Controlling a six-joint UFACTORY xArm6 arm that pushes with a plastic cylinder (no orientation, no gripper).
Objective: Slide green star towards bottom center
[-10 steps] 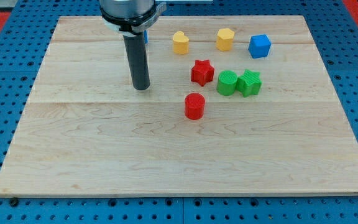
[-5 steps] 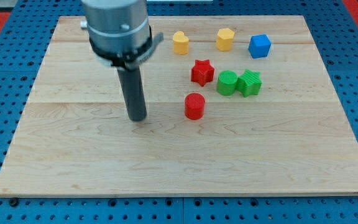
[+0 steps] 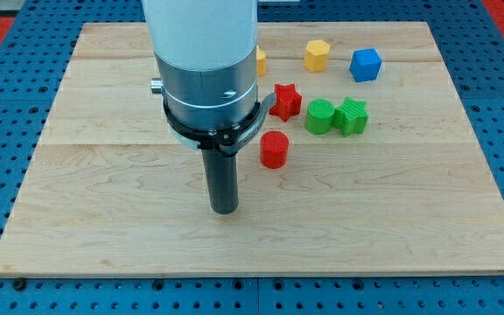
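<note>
My tip (image 3: 224,210) rests on the worktop (image 3: 103,236), near-left of the red cylinder (image 3: 274,150); there is no pincer on this arm. The green star (image 3: 352,116) sits far right, touching a green round block (image 3: 320,116). The red star (image 3: 286,101) lies left of them.

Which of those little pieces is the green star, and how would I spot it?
On the wooden board, find the two green pieces touching in the view's upper right. The green star is the right-hand one, with notched, pointed edges; the green cylinder beside it is round.
</note>
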